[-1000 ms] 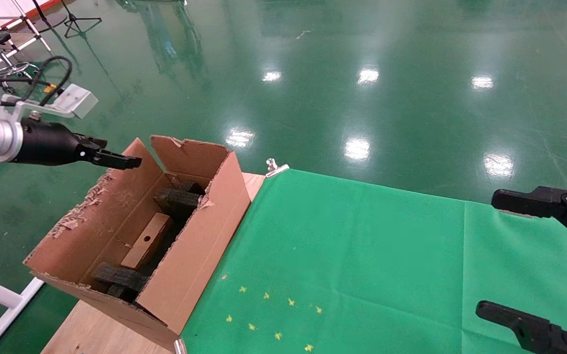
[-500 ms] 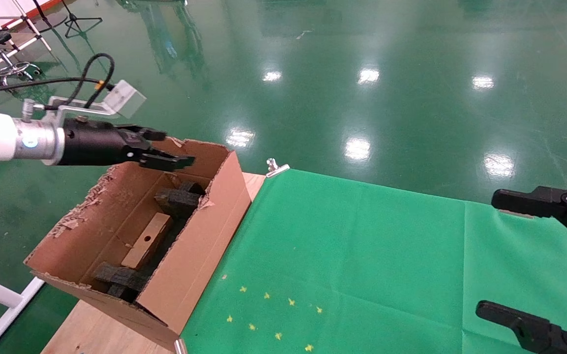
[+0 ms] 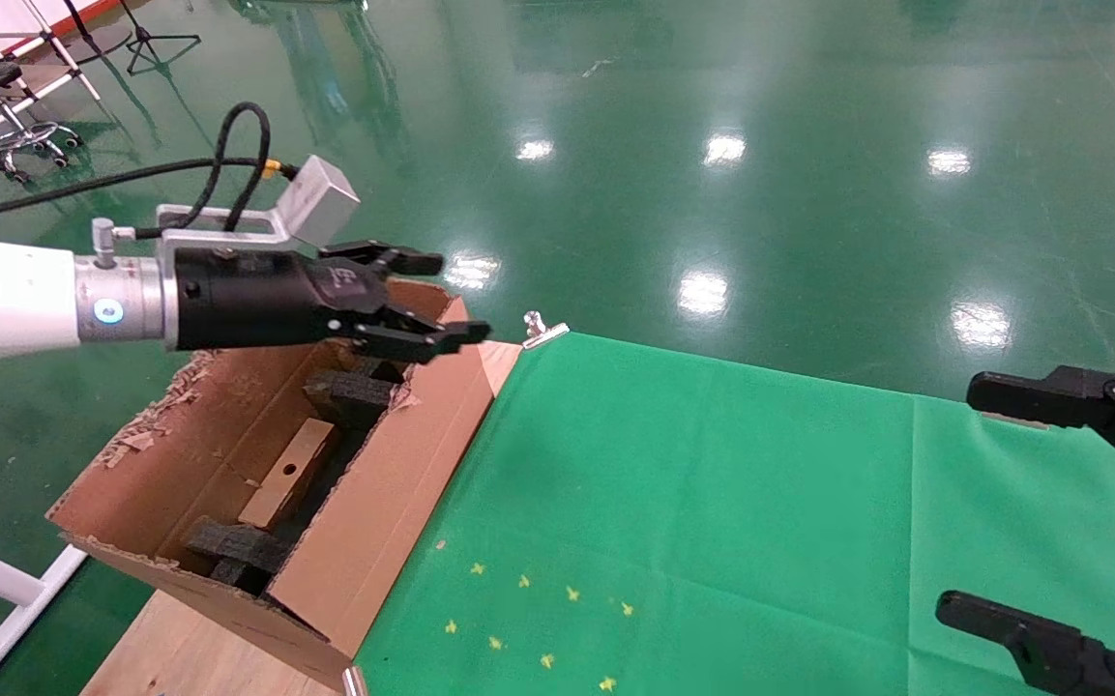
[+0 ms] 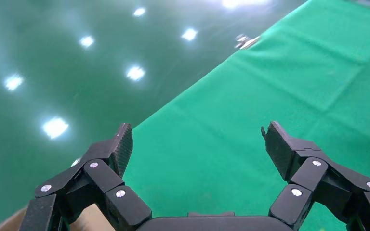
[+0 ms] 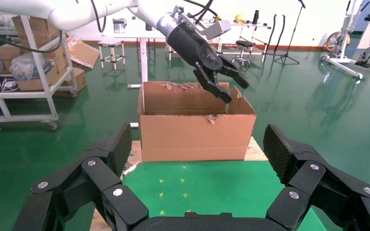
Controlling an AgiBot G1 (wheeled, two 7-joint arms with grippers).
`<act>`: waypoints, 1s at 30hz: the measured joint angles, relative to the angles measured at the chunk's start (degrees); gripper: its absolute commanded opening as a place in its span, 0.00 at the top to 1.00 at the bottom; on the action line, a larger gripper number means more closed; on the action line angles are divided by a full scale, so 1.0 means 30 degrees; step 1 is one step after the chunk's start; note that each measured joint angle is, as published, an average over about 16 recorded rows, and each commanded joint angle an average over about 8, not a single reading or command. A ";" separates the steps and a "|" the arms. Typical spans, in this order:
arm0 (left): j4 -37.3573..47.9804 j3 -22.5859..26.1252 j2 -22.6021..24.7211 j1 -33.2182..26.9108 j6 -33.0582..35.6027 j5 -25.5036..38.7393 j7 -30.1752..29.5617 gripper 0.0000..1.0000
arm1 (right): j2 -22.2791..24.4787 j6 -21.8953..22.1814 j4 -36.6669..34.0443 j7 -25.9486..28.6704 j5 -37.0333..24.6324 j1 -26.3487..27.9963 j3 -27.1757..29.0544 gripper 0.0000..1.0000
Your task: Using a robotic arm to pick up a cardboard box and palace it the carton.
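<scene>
Moved: left hand [image 3: 426,300] has swung from beyond the carton's far left flap to above its far end, nearer the green cloth [image 3: 712,503].
Cardboard box [image 3: 288,474]: lies inside the carton [image 3: 373,522], between black foam blocks [image 3: 349,396]; round hole faces up.
Left hand state: fingers spread, nothing held.
Right hand [image 5: 197,159]: parked over the desk's right side, fingers apart, idle.
Step advice: placing looks done; you should lift clear of the torn flaps.
Hidden: box's lower sides and the carton floor; desk [image 3: 190,648] mostly covered.
</scene>
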 measured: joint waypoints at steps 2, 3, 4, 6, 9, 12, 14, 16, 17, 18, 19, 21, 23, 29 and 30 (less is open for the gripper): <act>-0.0600 -0.0199 -0.0026 0.0492 0.0189 -0.0743 0.0185 0.00 | 0.0000 0.0000 0.0000 0.0000 0.0000 0.0000 0.0000 0.00; -0.0894 -0.0297 -0.0038 0.0733 0.0282 -0.1106 0.0276 0.00 | 0.0000 0.0000 0.0000 0.0000 0.0000 0.0000 -0.0001 0.00; -0.1193 -0.0396 -0.0051 0.0978 0.0376 -0.1476 0.0368 0.00 | 0.0000 0.0000 0.0000 0.0000 0.0000 0.0000 -0.0001 0.00; -0.1792 -0.0595 -0.0077 0.1469 0.0565 -0.2218 0.0553 0.00 | 0.0000 0.0000 0.0000 -0.0001 0.0001 0.0000 -0.0001 0.00; -0.2696 -0.0895 -0.0115 0.2211 0.0850 -0.3338 0.0832 0.00 | 0.0001 0.0001 0.0000 -0.0001 0.0001 0.0000 -0.0002 0.00; -0.3590 -0.1191 -0.0153 0.2943 0.1131 -0.4444 0.1108 0.00 | 0.0001 0.0001 0.0000 -0.0001 0.0001 0.0001 -0.0002 0.00; -0.4189 -0.1390 -0.0179 0.3434 0.1320 -0.5185 0.1293 0.00 | 0.0001 0.0001 0.0000 -0.0001 0.0002 0.0001 -0.0002 0.00; -0.4783 -0.1588 -0.0204 0.3922 0.1508 -0.5921 0.1476 0.00 | 0.0001 0.0001 0.0000 -0.0001 0.0002 0.0001 -0.0003 0.00; -0.5082 -0.1687 -0.0217 0.4167 0.1602 -0.6291 0.1569 0.00 | 0.0001 0.0001 0.0000 -0.0001 0.0002 0.0001 -0.0003 0.00; -0.5382 -0.1786 -0.0230 0.4413 0.1696 -0.6662 0.1661 0.00 | 0.0001 0.0001 0.0000 -0.0002 0.0002 0.0001 -0.0003 0.00; -0.5682 -0.1886 -0.0243 0.4659 0.1791 -0.7034 0.1754 0.00 | 0.0001 0.0001 0.0000 -0.0002 0.0002 0.0001 -0.0003 0.00; -0.6281 -0.2085 -0.0268 0.5150 0.1980 -0.7776 0.1939 0.00 | 0.0001 0.0001 0.0000 -0.0002 0.0002 0.0001 -0.0004 0.00; -0.6806 -0.2259 -0.0291 0.5581 0.2145 -0.8425 0.2101 0.00 | 0.0002 0.0002 0.0000 -0.0002 0.0003 0.0001 -0.0004 0.00; -0.8237 -0.2732 -0.0350 0.6754 0.2601 -1.0194 0.2519 0.00 | 0.0003 0.0004 -0.0002 -0.0003 0.0004 0.0000 -0.0004 0.00; -0.8406 -0.2789 -0.0357 0.6893 0.2656 -1.0405 0.2568 0.00 | 0.0003 0.0004 -0.0003 -0.0003 0.0004 -0.0001 -0.0004 0.00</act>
